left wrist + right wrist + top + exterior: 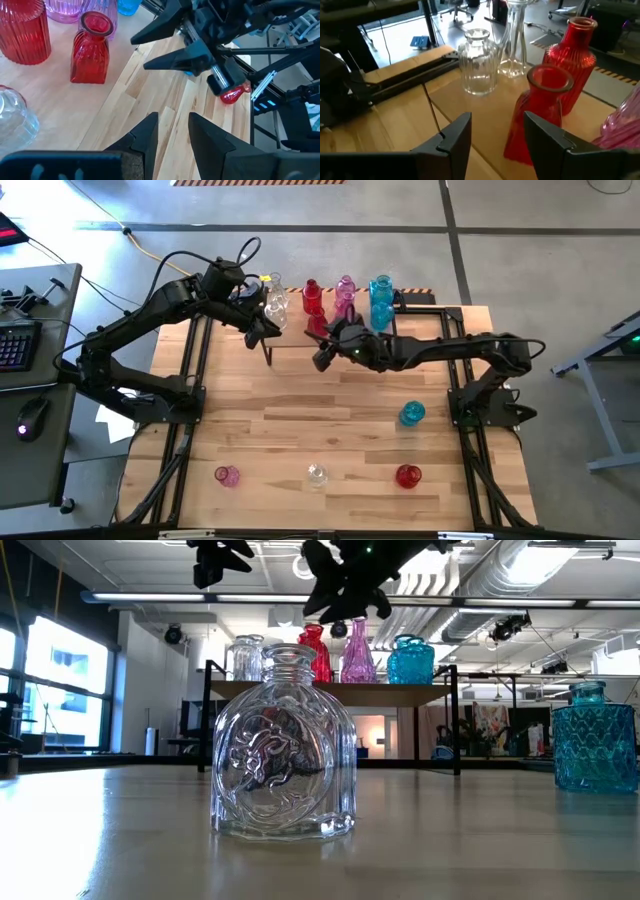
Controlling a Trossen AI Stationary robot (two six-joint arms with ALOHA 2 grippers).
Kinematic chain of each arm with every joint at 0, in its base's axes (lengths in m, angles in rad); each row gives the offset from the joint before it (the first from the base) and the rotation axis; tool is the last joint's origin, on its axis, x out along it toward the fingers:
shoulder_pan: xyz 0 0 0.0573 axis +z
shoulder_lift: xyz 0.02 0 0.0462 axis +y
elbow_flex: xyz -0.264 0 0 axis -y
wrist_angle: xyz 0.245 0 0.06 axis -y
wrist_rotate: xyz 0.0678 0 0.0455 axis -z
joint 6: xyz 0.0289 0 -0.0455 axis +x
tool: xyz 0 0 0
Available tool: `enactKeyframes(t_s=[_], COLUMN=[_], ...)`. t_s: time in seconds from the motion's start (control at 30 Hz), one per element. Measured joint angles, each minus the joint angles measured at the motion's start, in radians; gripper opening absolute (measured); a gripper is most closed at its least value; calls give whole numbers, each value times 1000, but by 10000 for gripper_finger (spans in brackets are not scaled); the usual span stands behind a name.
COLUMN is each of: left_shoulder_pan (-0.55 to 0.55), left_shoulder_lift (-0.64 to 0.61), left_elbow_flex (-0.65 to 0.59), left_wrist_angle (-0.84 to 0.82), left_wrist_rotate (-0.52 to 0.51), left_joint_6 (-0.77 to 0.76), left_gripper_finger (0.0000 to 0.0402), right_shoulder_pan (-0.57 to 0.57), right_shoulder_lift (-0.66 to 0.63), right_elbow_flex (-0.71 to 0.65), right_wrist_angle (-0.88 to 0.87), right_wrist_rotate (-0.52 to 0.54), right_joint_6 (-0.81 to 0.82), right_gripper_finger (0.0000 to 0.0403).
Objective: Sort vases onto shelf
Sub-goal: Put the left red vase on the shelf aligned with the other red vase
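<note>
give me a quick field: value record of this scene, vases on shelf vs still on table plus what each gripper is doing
shelf: clear, red, pink and blue vases in a row at the far edge
table: four vases left: pink vase, clear vase, red vase, blue vase
left gripper: open, empty, by the shelf's clear vases
right gripper: open, empty, near the shelf's red vases

Two matte-black jointed arms, looped with thin black cables; the left gripper and right gripper each end in two wedge-shaped dark fingers (a small green light glows on the right arm).
</note>
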Motion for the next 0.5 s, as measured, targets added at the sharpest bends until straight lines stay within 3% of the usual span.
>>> enactKeyframes(t_s=[0.37,0.5], left_shoulder_pan=[0,0], left_shoulder_lift=[0,0], left_elbow_flex=[0,0], left_wrist_angle=[0,0], left_wrist_rotate=[0,0], left_joint_6=[10,10], left_gripper_finger=[99,99], right_shoulder_pan=[-14,-23], right_shoulder_lift=[10,30], right_elbow_flex=[0,0], right_wrist_angle=[-34,-23], right_wrist_rotate=[16,18], right_joint_6=[71,102], right_gripper_finger=[39,13])
